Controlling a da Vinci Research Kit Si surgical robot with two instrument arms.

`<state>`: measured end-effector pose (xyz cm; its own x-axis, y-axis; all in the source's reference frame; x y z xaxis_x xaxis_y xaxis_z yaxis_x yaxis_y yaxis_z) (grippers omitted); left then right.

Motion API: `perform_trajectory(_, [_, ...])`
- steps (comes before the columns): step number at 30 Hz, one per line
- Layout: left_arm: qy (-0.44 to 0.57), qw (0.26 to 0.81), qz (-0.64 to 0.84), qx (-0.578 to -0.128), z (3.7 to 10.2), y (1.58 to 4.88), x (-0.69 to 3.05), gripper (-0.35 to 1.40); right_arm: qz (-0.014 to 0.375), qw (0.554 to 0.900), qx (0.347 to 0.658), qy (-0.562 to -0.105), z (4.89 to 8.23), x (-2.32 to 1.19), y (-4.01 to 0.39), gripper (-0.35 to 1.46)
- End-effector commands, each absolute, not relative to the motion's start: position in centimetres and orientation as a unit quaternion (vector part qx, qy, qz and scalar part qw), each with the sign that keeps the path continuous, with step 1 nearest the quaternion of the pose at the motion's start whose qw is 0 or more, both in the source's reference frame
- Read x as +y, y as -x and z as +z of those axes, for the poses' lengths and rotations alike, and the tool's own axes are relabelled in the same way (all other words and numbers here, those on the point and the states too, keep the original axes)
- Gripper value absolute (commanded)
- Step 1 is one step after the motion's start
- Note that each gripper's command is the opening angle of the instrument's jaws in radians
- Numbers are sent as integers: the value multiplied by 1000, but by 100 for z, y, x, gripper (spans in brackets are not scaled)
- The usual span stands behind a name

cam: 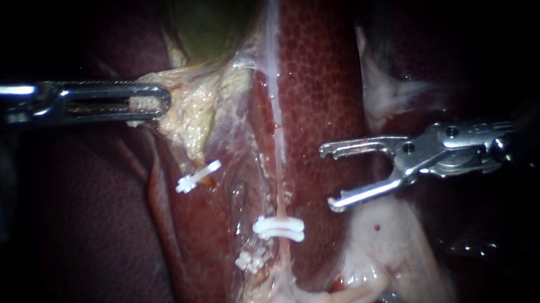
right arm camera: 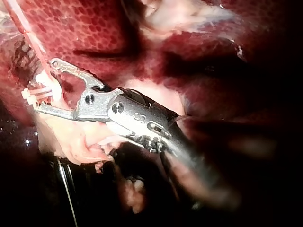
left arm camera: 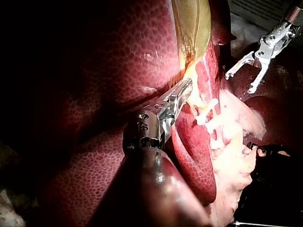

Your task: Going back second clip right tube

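The right tube (cam: 280, 188) is a thin pink strand running down the liver (cam: 315, 75). Two white clips (cam: 278, 227) lie close together across it, low down. My right instrument (cam: 328, 176) stands to the right of the tube, above those clips, with its jaws wide open and nothing between them. In the right wrist view its open jaws (right arm camera: 45, 85) sit beside the clips (right arm camera: 35, 94). Another clip (cam: 198, 175) sits on the left tube. My left instrument (cam: 156, 102) is shut on pale tissue (cam: 187, 106) under the green gallbladder (cam: 214, 19); the left wrist view shows the same grip (left arm camera: 182, 94).
A further small white clip (cam: 253, 259) lies lower, left of the right tube. Pale fatty tissue (cam: 386, 244) lies under the right instrument's lower jaw. Dark liver surface (cam: 89, 229) fills the left side. My right instrument (left arm camera: 246, 71) shows far ahead in the left wrist view.
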<state>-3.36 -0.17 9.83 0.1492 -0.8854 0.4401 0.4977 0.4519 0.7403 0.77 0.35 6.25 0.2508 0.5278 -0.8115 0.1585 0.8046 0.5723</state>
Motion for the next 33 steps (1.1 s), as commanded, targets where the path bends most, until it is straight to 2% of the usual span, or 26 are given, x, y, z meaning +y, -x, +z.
perform_trajectory(1, [-217, 726, -476, -446, 984, 337, -17, -27, 126, 737, 599, -287, 625, 34, -77, 60])
perform_trajectory(33, [-218, 740, -464, -436, 1047, 395, -41, -21, 131, 728, 610, -285, 621, 34, -76, 60])
